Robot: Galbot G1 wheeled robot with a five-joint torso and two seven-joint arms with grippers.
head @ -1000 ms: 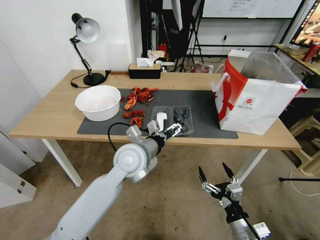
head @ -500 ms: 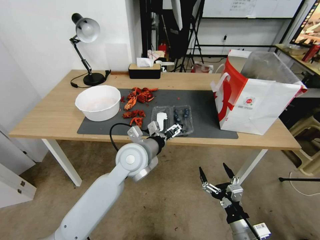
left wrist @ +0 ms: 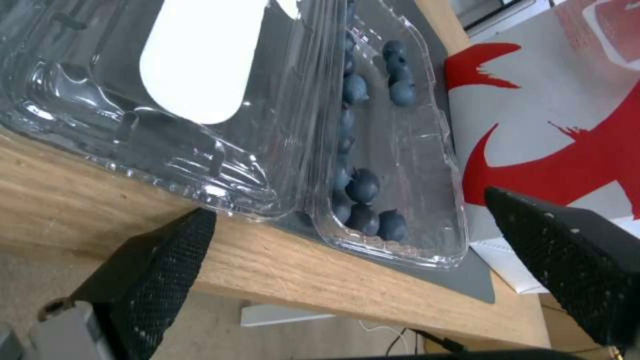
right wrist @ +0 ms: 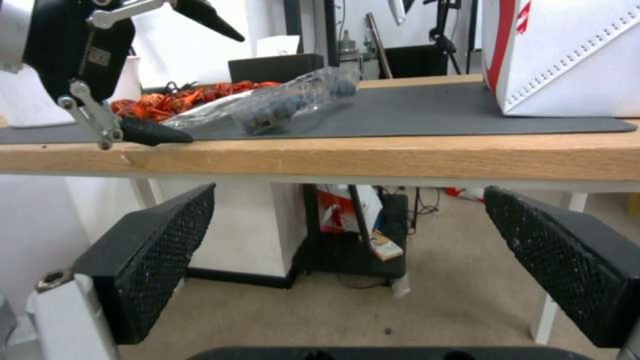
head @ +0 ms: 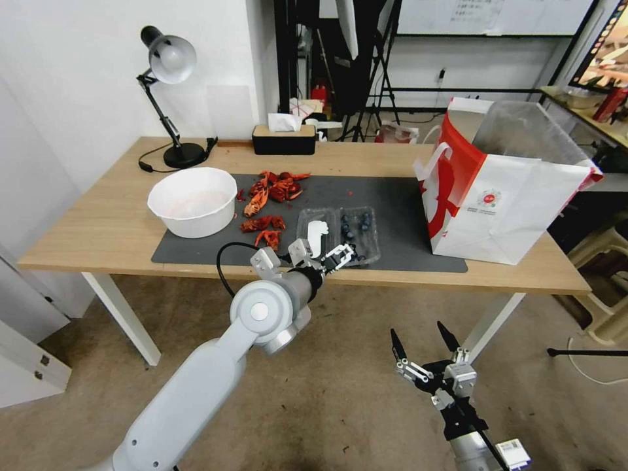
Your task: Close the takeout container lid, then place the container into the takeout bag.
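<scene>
Left claw [head: 339,254] spread, container [head: 356,234] edge blurred

I saw a light wooden table [head: 104,229] with white legs standing on a worn beige carpet [head: 340,405]. A white wall [head: 78,85] rose behind the table's left end, where a black desk lamp [head: 167,65] with a silver shade stood on the top. A dark grey mat [head: 392,196] covered the table's middle. Beyond the table's far edge, black tripod stands [head: 376,72] rose before a whiteboard [head: 490,16]. Right of the table sat a beige plastic stool [head: 605,261].
</scene>
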